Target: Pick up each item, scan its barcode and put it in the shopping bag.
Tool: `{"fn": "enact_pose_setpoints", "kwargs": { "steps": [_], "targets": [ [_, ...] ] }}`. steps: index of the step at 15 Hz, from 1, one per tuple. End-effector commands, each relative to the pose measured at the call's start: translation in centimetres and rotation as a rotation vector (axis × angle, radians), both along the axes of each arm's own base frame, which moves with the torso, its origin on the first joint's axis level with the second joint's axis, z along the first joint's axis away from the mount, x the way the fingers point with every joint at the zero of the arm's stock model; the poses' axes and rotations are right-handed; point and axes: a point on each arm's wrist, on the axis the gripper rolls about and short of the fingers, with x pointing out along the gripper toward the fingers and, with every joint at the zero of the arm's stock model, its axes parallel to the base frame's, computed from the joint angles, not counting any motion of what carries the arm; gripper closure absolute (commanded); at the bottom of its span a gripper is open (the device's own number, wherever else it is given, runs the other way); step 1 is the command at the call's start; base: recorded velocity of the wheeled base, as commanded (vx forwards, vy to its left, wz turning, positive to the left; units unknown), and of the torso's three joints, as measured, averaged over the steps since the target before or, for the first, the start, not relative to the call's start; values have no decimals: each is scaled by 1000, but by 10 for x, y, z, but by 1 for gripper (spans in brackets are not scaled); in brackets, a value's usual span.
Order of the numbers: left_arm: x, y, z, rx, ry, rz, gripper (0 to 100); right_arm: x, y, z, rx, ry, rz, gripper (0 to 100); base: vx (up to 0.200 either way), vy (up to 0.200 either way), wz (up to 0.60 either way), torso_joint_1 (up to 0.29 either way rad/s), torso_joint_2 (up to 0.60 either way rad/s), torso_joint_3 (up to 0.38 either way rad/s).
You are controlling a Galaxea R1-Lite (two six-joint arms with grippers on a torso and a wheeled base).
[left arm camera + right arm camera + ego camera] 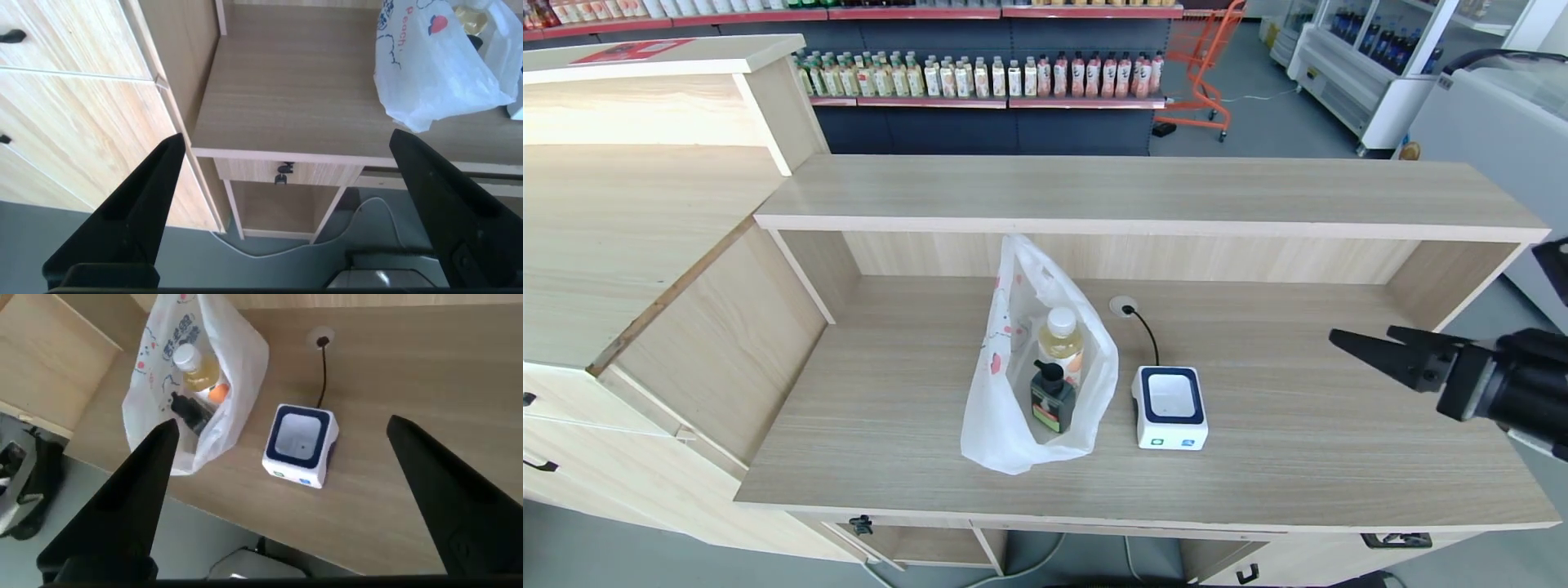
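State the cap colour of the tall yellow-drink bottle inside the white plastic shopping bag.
White; the round cap shows best in the head view.

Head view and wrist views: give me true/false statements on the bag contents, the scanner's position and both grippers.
1. The shopping bag holds a yellow bottle and a dark pump bottle. True.
2. The scanner lies inside the bag. False: it stands on the counter beside the bag, on the robot's right of it.
3. The right gripper holds a bottle. False: it is open and empty, above the counter's right part.
4. A cable runs from the scanner to a hole in the counter. True.
5. The left gripper is open. True.
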Motion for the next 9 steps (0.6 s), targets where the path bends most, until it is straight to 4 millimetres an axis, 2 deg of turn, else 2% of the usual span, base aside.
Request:
{"fn": "enact_pose_setpoints", "kwargs": {
  "steps": [1,2,5,7,9],
  "targets": [
    [0,0,0,1,0,0,0,-139,-20,-70,-99,-50,-274,0,0,0,0,0,0,0],
    [0,0,0,1,0,1,0,-157,-18,-84,-137,-90,-276,0,0,0,0,0,0,0],
    [0,0,0,-1,0,0,0,-180,-20,-104,-180,-114,-426,0,0,0,0,0,0,0],
    [0,0,0,-1,0,0,0,-196,-20,-125,-169,-113,-399,0,0,0,0,0,0,0],
    [0,0,0,1,0,0,0,-199,-21,-124,-158,-163,-393,0,0,0,0,0,0,0]
  ]
}}
